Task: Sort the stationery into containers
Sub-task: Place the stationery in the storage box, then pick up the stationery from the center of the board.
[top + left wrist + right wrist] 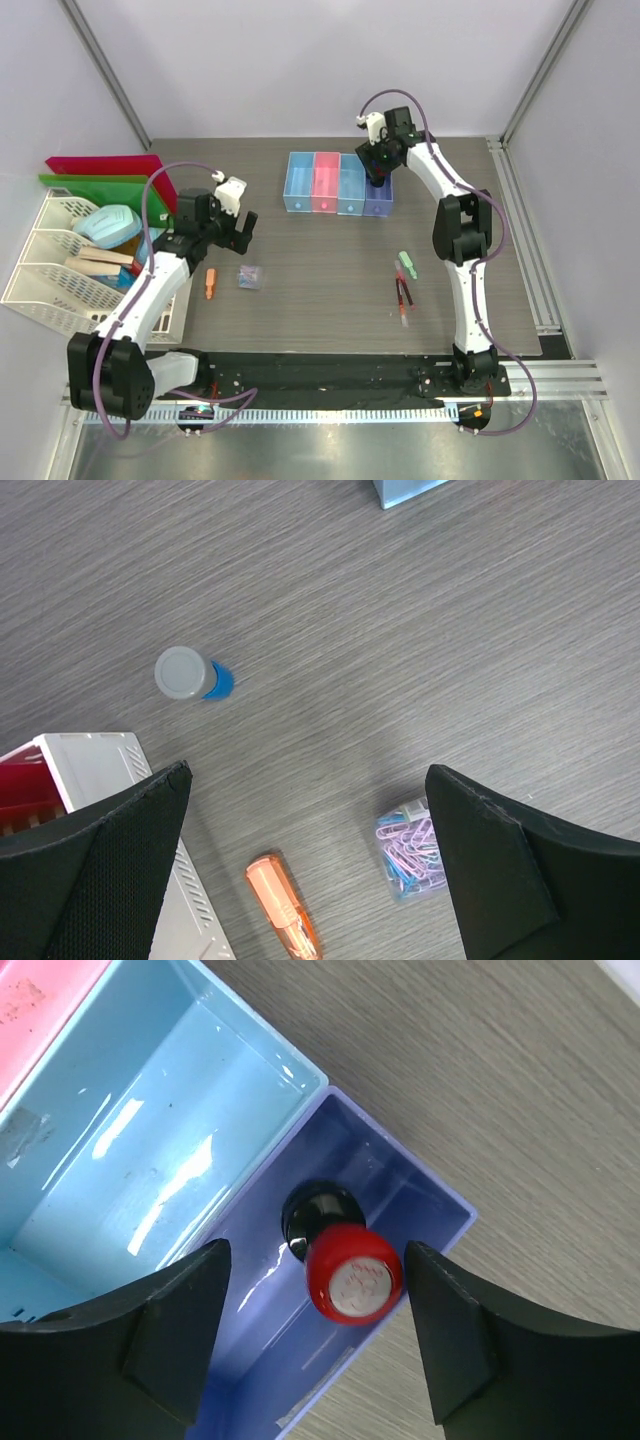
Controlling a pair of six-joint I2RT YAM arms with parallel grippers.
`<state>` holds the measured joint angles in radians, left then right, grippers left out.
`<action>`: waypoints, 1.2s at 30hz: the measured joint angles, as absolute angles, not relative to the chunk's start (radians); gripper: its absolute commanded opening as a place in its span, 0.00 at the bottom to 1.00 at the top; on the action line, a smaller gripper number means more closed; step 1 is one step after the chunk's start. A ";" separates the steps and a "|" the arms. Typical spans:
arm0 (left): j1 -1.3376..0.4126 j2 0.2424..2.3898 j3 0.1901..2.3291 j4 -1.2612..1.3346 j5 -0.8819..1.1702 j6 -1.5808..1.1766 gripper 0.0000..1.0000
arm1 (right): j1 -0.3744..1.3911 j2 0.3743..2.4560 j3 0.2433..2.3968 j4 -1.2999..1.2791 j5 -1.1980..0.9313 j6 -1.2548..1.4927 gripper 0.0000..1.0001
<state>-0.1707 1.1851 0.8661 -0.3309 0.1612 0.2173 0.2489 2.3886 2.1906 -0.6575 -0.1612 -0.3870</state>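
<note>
My right claw (317, 1247) hangs over the purple box (400, 1185), the last one on the right of the joined row. Its jaws stand well apart and grip nothing. The red-capped bottle (352, 1278) stands upright inside that purple box, cap on top and dark body below. One finger (170, 1350) is clearly off it. The other looks very near the cap from here, though I think it only sits above it; I cannot be sure from this angle. Next to the purple box is a light blue box (150, 1150), then a pink box (40, 990).

My left claw (308, 775) is spread as wide as it goes and holds nothing, hovering over the grey table (400, 630). Below it lie an orange marker (283, 908) and a small clear packet of paper clips (408, 852), near each other but apart. A blue bottle (190, 673) with a grey top stands upright further off. The corner of a white mesh tray (90, 765) is just beside my left finger.

Over on the right half of the table, a green eraser (406, 265) and thin red-and-black pens (402, 298) lie loose.
</note>
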 measured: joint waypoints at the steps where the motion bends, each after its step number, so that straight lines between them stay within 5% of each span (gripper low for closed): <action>1: -0.171 1.187 0.864 -0.326 0.160 0.217 1.00 | 0.250 2.386 2.191 -0.655 -0.158 -0.392 0.81; 9: -0.170 1.251 0.863 -0.249 0.050 0.217 1.00 | 0.255 2.288 2.117 -0.652 -0.147 -0.387 0.85; 20: -0.134 1.472 0.936 -0.189 -0.068 0.230 1.00 | 0.259 1.744 1.740 -0.605 -0.194 -0.371 0.86; 36: -0.066 1.679 1.143 -0.243 0.100 0.365 0.82 | 0.260 1.476 1.471 -0.579 -0.232 -0.360 0.86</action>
<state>-0.0662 1.6794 1.1427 -0.2432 0.0998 0.3649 0.2600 1.4757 1.4708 -0.5785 -0.2317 -0.3595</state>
